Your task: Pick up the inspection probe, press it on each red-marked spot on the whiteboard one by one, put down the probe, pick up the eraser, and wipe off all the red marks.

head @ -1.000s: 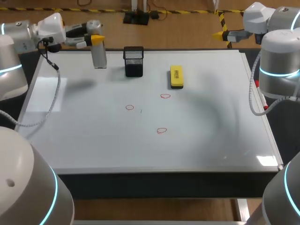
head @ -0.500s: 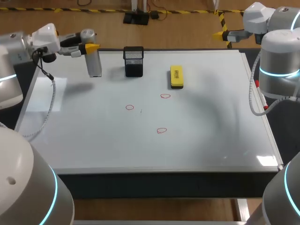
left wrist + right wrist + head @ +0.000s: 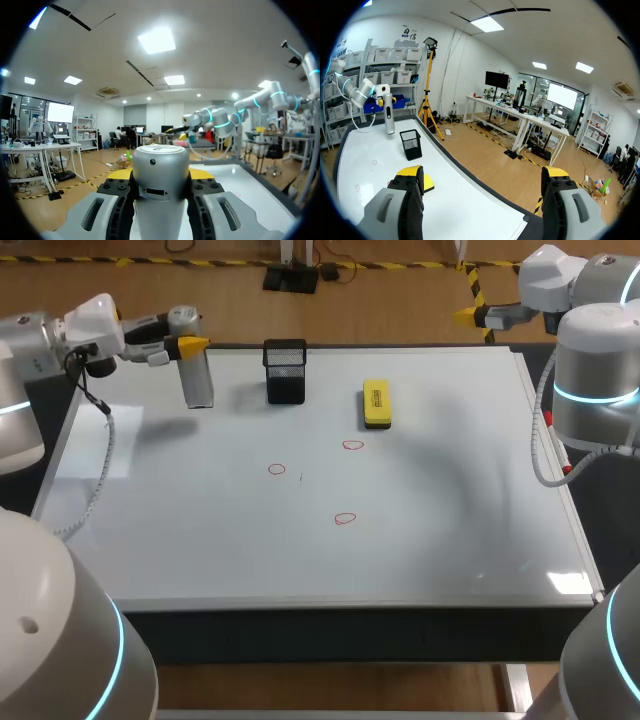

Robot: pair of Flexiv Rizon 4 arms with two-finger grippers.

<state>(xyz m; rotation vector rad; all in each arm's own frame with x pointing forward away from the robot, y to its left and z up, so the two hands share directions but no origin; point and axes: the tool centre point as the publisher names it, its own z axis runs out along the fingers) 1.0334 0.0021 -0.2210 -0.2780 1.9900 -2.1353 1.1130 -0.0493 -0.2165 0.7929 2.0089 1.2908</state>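
Currently you are gripping the probe (image 3: 197, 380) in your left gripper (image 3: 189, 341), upper left; right gripper (image 3: 482, 181) gaping empty; red marks (image 3: 277, 469) and eraser (image 3: 376, 403) waiting untouched.

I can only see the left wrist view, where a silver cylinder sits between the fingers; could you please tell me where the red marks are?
Observer: In the head view, three red marks lie on the whiteboard: the left mark, the far mark and the near mark. All lie nearer the robot than the probe in the left gripper, and to its right.
Operator: Thank you. Where is the eraser?
Observer: The yellow eraser lies flat on the board, right of the black mesh holder and just beyond the far mark.
Operator: Is the right arm anywhere near?
Observer: No. The right gripper is open and empty, out past the board's far right corner.
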